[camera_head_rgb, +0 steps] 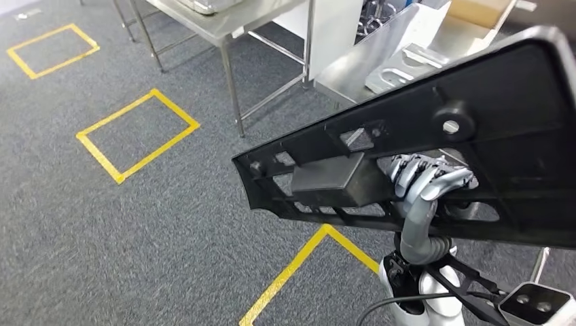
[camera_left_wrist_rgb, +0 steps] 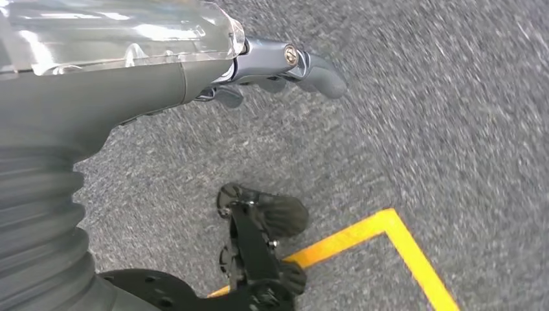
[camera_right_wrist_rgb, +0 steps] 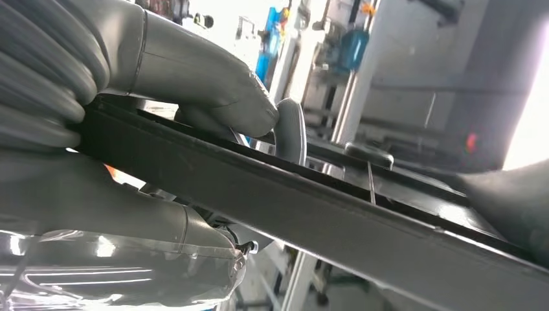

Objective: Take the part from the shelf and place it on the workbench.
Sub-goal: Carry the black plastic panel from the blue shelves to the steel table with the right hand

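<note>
A large black plastic part, a long ribbed panel with openings and a boxy block on it, is held up in front of me at the right. My right hand grips it from behind, fingers hooked over a rib. Close up, the thick grey thumb presses on the part's dark edge. My left hand hangs over the grey carpet, fingers apart and holding nothing. Behind the part stands a steel workbench.
A second steel table on thin legs stands further back. Bright metal pieces lie on the nearer bench. Yellow tape squares mark the grey carpet, with one corner just below the part.
</note>
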You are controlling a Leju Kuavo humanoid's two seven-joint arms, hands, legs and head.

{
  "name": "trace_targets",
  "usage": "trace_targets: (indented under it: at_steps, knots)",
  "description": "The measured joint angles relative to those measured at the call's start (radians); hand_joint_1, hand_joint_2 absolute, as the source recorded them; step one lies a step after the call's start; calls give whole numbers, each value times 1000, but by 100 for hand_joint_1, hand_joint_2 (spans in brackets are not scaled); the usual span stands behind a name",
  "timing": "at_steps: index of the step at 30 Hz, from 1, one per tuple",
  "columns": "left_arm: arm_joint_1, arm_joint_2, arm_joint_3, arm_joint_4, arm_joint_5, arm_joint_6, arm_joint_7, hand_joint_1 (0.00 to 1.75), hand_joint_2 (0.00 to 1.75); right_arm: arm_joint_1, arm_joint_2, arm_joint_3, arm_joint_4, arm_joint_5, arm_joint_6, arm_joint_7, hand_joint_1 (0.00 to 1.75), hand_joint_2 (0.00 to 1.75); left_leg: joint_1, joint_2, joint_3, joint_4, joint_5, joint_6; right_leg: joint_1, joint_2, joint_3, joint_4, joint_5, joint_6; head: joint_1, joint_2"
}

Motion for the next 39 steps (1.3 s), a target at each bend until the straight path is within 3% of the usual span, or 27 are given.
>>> trace_targets:
  at_steps: [2, 3, 4, 6, 8, 10, 11, 12, 14, 16, 17, 18, 19, 20, 22, 24, 25, 27, 28, 30, 32, 33, 34, 35, 37, 39]
  knots:
    - [5, -1, 0, 0, 2, 0, 0, 0, 175, 0, 0, 5, 6, -2, 0, 0, 175, 175, 1, -17, -65, 133, -53, -2, 2, 23, 0, 1, 0, -4, 0, 0]
    - [7, -1, 1, 0, 3, 0, 0, 0, 175, 1, 0, 8, 9, -2, -1, 0, 175, 175, 1, -19, -86, 169, -56, -2, 2, 35, 0, 2, 0, -4, 0, 0]
    - [8, -1, 1, 0, 5, 0, 0, 0, 175, 1, 0, 10, 11, -3, -2, 0, 175, 175, 1, -20, -90, 167, -39, 0, 2, 48, 1, 3, -1, -4, 0, 0]
    - [8, 0, 1, 0, 8, 0, 0, 0, 175, 1, 0, 15, 12, -3, -10, 0, 175, 175, 1, -33, -48, 56, 37, 5, 2, 70, 4, 7, -3, -1, 0, 0]
    - [8, 1, 2, 0, 8, 0, 0, 0, 175, -3, -2, 21, 12, -4, -24, 0, 175, 175, 1, -68, 2, -63, 87, 14, 3, 90, 2, 12, -6, 7, 0, 0]
    - [8, 3, 2, 0, 9, 0, -2, 0, 175, -7, -5, 27, 10, -8, -37, 0, 175, 175, -1, -84, 17, -99, 91, 22, 1, 106, -4, 14, -4, 18, 0, 0]
    - [8, 4, 2, 0, 10, 0, -2, 0, 175, -9, -8, 30, 8, -10, -41, 0, 175, 175, 0, -78, 19, -104, 93, 26, 0, 114, -6, 13, -2, 24, 0, 0]
    - [6, 4, 2, 0, 10, 0, -3, 0, 175, -10, -11, 33, 6, -12, -43, 0, 175, 175, 2, -70, 21, -109, 96, 33, 0, 112, -7, 14, -4, 30, 0, 0]
    - [4, 4, 2, 0, 9, 0, -6, 0, 175, -17, -18, 36, 1, -14, -46, 0, 175, 175, 7, -52, 25, -120, 102, 45, 3, 80, -25, 54, -33, 40, 0, 0]
    - [6, 4, 2, 0, 8, 0, -10, 0, 175, -22, -23, 38, 0, -18, -49, 0, 175, 175, 6, -33, 26, -123, 103, 51, 0, 39, -79, 169, -95, 47, 0, 0]
    - [8, 4, 2, 0, 8, 0, -12, 0, 175, -23, -26, 40, 2, -21, -50, 0, 175, 175, 5, -23, 26, -122, 102, 52, -3, 30, -110, 232, -120, 50, 0, 0]
    - [9, 4, 2, 0, 8, 0, -12, 0, 175, -22, -29, 40, 3, -25, -51, 0, 175, 175, 5, -13, 26, -122, 102, 52, -5, 26, -131, 274, -130, 53, 0, 0]
    - [9, 3, 2, 0, 8, 0, -12, 0, 175, -22, -32, 40, 5, -28, -51, 0, 175, 175, 5, -3, 26, -122, 101, 52, -7, 23, -135, 281, -122, 55, 0, 0]
    - [9, 3, 2, 0, 9, 0, -12, 0, 175, -23, -35, 40, 7, -31, -51, 0, 175, 175, 5, 6, 28, -121, 99, 51, -9, 18, -118, 248, -96, 56, 0, 0]
    - [8, 2, 2, 0, 10, 1, -11, 0, 175, -26, -38, 40, 9, -35, -51, 0, 175, 175, 3, 21, 32, -120, 95, 45, -6, -11, -46, 111, -35, 51, 0, 0]
    - [7, 2, 3, 0, 11, 2, -11, 0, 175, -32, -39, 41, 12, -37, -51, 0, 175, 175, -2, 34, 36, -118, 90, 35, 1, -34, 1, 17, -7, 39, 0, 0]
    - [7, 2, 3, 0, 10, 3, -11, 0, 175, -35, -40, 42, 15, -36, -52, 0, 175, 175, -4, 41, 37, -118, 88, 30, 5, -35, 5, 4, -7, 34, 0, 0]
    - [5, 2, 3, 0, 10, 3, -11, 0, 175, -39, -41, 43, 20, -31, -54, 0, 175, 175, -3, 52, 39, -118, 84, 19, 4, -17, 3, 2, -3, 23, 0, 0]
    - [4, 2, 3, 0, 10, 3, -11, 0, 175, -40, -41, 43, 23, -28, -55, 0, 175, 175, -2, 45, 38, -109, 76, 14, 1, -9, 4, -1, -1, 18, 0, 0]
    - [3, 2, 3, 0, 8, 2, -12, 0, 175, -43, -41, 45, 28, -25, -57, 0, 175, 175, 2, 13, 7, -33, 27, 5, -4, 5, 7, -6, 3, 7, 0, 0]
    - [7, 1, 3, 0, 6, 1, -12, 0, 175, -42, -41, 47, 34, -24, -59, 0, 175, 175, 3, -13, -56, 104, -37, 0, -3, 23, 6, -6, 3, 3, 0, 0]
    - [9, 1, 3, 0, 6, 1, -11, 0, 175, -41, -41, 47, 36, -24, -60, 0, 175, 175, 3, -17, -82, 156, -52, -1, -2, 33, 7, -6, 3, 2, 0, 0]
    - [10, 1, 3, 0, 5, 1, -11, 0, 175, -40, -41, 48, 39, -24, -60, 0, 175, 175, 3, -19, -93, 173, -46, -1, -1, 45, 7, -5, 3, 2, 0, 0]
    - [11, 1, 3, 0, 5, 1, -11, 0, 175, -39, -41, 48, 41, -24, -61, 0, 175, 175, 3, -20, -86, 151, -21, 0, -2, 56, 9, -5, 2, 3, 0, 0]
    - [10, 1, 3, 0, 4, 0, -11, 0, 175, -38, -41, 49, 43, -24, -62, 0, 175, 175, 5, -42, -29, 17, 54, 6, -2, 78, 12, -2, 0, 7, 0, 0]
    - [10, 1, 3, 0, 3, 0, -11, 0, 175, -39, -41, 50, 44, -24, -64, 0, 175, 175, 7, -73, 17, -87, 92, 13, -1, 98, 9, 3, -2, 16, 0, 0]
